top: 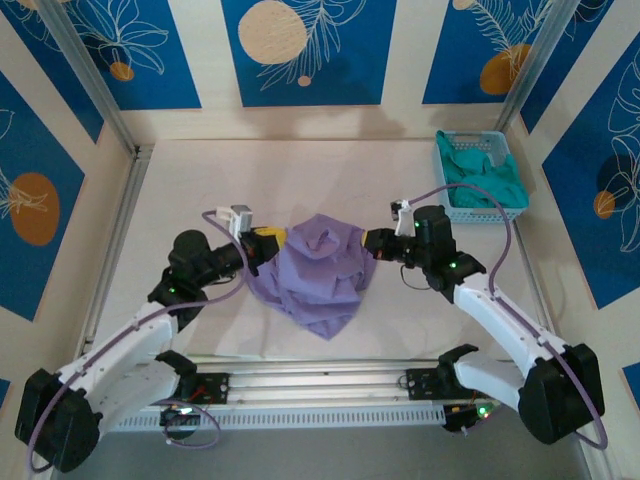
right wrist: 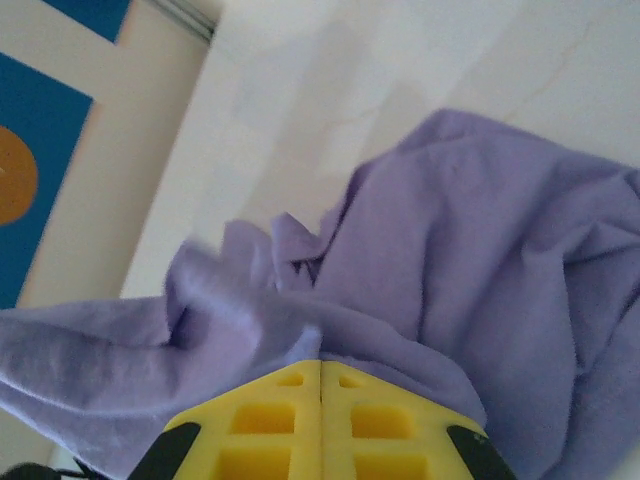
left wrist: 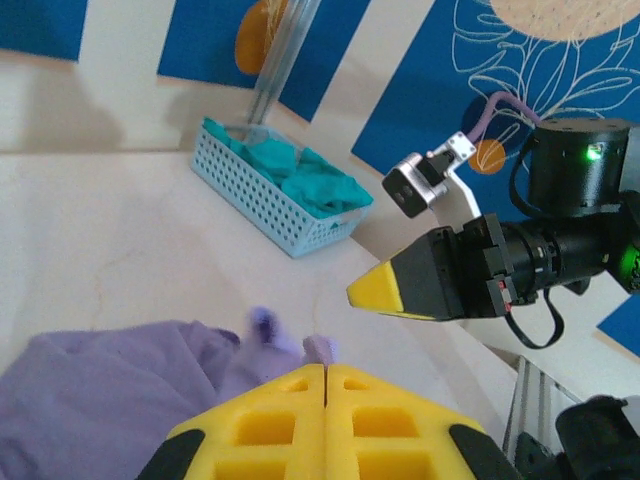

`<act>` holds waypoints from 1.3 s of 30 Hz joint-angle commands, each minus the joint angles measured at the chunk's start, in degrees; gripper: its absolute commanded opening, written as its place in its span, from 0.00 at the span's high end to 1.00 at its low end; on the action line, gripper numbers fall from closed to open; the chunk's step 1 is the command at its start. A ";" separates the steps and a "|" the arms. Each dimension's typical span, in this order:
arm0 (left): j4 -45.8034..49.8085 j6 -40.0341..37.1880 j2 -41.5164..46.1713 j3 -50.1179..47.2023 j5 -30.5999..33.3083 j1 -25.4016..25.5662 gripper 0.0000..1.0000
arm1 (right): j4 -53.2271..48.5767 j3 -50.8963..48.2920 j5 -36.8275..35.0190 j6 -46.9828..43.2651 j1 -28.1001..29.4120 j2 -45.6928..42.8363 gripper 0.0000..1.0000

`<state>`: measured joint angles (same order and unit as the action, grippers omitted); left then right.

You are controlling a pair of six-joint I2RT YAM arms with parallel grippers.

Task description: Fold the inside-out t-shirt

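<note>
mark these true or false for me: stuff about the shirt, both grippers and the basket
1. The shirt sits between the left gripper and the right gripper. True.
2. The right gripper is wide open. False: it is shut, with shirt fabric pinched at its tips.
3. The basket holds teal cloth. True.
4. The shirt is neatly folded. False: it is a crumpled bunch.
5. The basket stands at the far left of the table. False: it is in the far right corner.
</note>
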<state>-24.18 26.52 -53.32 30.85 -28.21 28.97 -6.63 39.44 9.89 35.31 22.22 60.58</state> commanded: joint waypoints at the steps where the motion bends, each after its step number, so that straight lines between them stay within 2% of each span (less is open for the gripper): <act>1: -1.93 -0.11 -0.52 1.48 -4.25 -0.67 1.00 | -5.05 1.90 2.21 -7.21 0.62 -0.80 0.89; 6: -0.65 -0.88 -0.18 1.78 -5.39 -0.68 1.00 | -6.99 2.32 -3.56 -13.69 6.93 -3.91 0.64; 9: -0.44 -1.52 0.14 1.70 -7.20 -0.73 1.00 | -8.28 6.06 -7.25 -16.17 10.16 -0.25 0.55; 11: -0.98 -2.08 0.33 1.49 -9.50 -0.67 1.00 | -8.37 9.02 -8.16 -16.78 11.23 3.11 0.52; 17: -6.15 -0.91 -0.27 0.67 -18.22 -0.36 1.00 | -8.46 15.92 -1.49 -13.23 8.51 14.25 0.46; 18: -6.01 -0.71 -0.36 0.49 -18.57 -0.32 1.00 | -9.67 17.41 0.65 -12.37 7.73 16.74 0.43; 19: -5.80 -0.64 -0.40 0.24 -18.64 -0.19 1.00 | -10.69 18.66 1.97 -12.07 7.42 18.66 0.34; 21: -5.28 -0.26 -0.41 -0.76 -18.72 0.12 1.00 | -13.23 20.45 1.86 -11.92 7.85 22.55 0.29; 24: -4.56 0.45 0.67 -2.87 -17.56 0.25 1.00 | -16.18 20.25 0.76 -11.95 8.21 26.41 0.28; 26: -3.72 0.55 1.74 -4.04 -16.22 0.30 1.00 | -14.96 18.50 2.97 -11.51 8.24 27.93 0.30; 30: 1.52 -1.34 3.56 -4.19 -12.23 0.30 1.00 | -10.34 16.23 11.13 -9.61 8.81 29.08 0.48; 36: 6.43 -3.23 3.93 -3.05 -6.93 0.18 1.00 | -8.40 14.41 15.29 -8.50 9.01 27.68 0.58; 39: 6.88 -3.72 3.80 -2.27 -4.97 0.20 1.00 | -8.31 14.75 15.45 -8.80 8.84 28.66 0.76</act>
<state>-18.81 24.88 -50.15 26.59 -36.36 29.04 -15.88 54.59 21.87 26.00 30.79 89.69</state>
